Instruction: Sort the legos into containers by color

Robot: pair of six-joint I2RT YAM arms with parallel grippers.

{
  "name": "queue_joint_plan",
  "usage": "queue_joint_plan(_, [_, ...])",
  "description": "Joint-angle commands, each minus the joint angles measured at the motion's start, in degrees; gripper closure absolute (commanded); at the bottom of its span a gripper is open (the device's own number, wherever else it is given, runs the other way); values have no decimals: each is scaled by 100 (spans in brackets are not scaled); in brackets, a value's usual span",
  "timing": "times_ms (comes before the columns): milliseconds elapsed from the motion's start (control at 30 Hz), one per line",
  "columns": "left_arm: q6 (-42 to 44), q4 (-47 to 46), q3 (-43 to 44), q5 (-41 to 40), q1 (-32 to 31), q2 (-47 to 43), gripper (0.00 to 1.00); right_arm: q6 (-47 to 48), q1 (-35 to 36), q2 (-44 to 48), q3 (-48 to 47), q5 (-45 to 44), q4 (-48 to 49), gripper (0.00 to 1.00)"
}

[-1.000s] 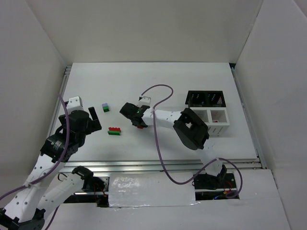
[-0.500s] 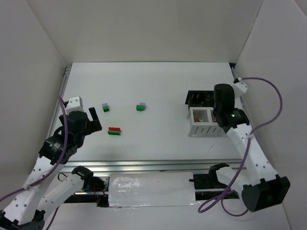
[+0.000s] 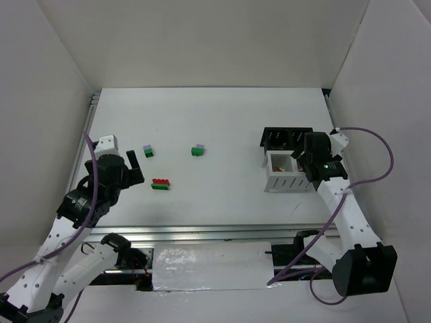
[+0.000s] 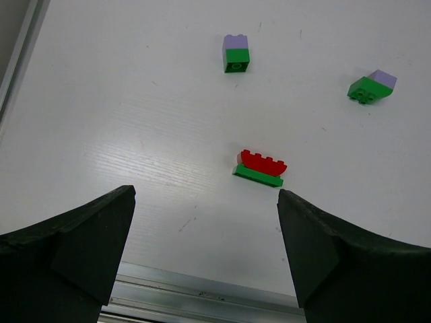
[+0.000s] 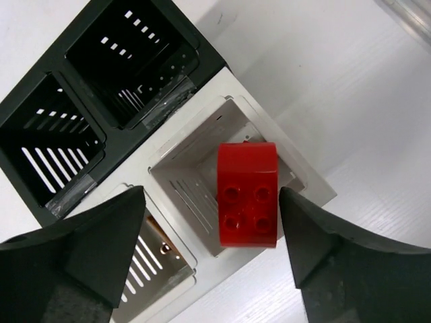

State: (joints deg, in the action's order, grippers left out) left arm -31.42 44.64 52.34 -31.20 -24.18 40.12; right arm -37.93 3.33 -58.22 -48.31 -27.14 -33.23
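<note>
Currently the right tool point(image 5: 210, 195) stands open and grips nothing; the red brick point(image 5: 247, 195) lies free between its jaws, directly below, over the white bin point(image 5: 188, 134) cell centred under the tool. Judged step: releasing red. Next, withdraw straight up, clear of the bin rims. The left tool point(image 4: 205, 195) hangs wide open, a red-on-green pair point(image 4: 260, 168) just ahead on open worktop point(image 4: 101, 101).

Left arm point(image 3: 59, 235) and right arm point(image 3: 347, 212): white link shells peppered with small dark screw holes, bulky black joint housings. Purple cable point(image 3: 388, 151) along each, looping free. Green light point(image 3: 329, 161) on the right wrist. Matte black, wedge-shaped fingers point(image 4: 74, 249) on left gripper point(image 4: 205, 194) and right gripper point(image 5: 210, 194).
</note>
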Motion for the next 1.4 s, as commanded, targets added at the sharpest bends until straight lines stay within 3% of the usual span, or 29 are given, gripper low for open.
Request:
queue_joint_plan(0, [145, -237, -13, 35, 19, 40, 0, -48, -26, 240, -108, -81, 63, 11])
queue_joint_plan(167, [136, -228, -13, 26, 19, 66, 0, 31, -26, 381, -169, 6, 115, 0])
queue_joint_plan(367, [101, -202, -4, -44, 28, 66, 1, 251, 79, 443, -248, 533, 335, 0])
queue_joint_plan(400, [92, -193, 5, -61, 28, 66, 0, 338, 141, 443, -266, 760, 509, 0])
queue_joint_plan(433, [49, -175, 13, -122, 28, 58, 0, 722, 246, 460, -240, 1711, 711, 0])
queue_joint_plan(533, [-100, -96, 40, -281, 98, 66, 1, 1375, 1481, 347, -161, 3088, 1528, 0])
queue_joint_plan(567, [-171, 0, 66, -473, 133, 66, 0, 1498, 2452, 33, -283, 2996, 1626, 0])
queue_joint_plan(633, [-459, 158, 119, -719, 265, 58, 0, 2016, 3197, -460, -650, 3055, 1838, 1])
queue_joint_plan(800, [-945, 607, 224, -1432, 555, -196, 0, 3183, 4822, -2806, -1907, 3012, 1690, 0])
queue_joint_plan(967, [-849, 467, 128, -1354, 643, -487, 1, 4292, 5353, -5106, -4166, 2853, 750, 0])
queue_joint_plan(1133, [-497, 168, 57, -923, 669, -558, 1, 4997, 5502, -6367, -5870, 3197, -77, 4])
queue_joint_plan(1367, [-365, 80, 49, -747, 705, -444, 1, 5428, 5670, -7449, -6778, 3240, -403, 5])
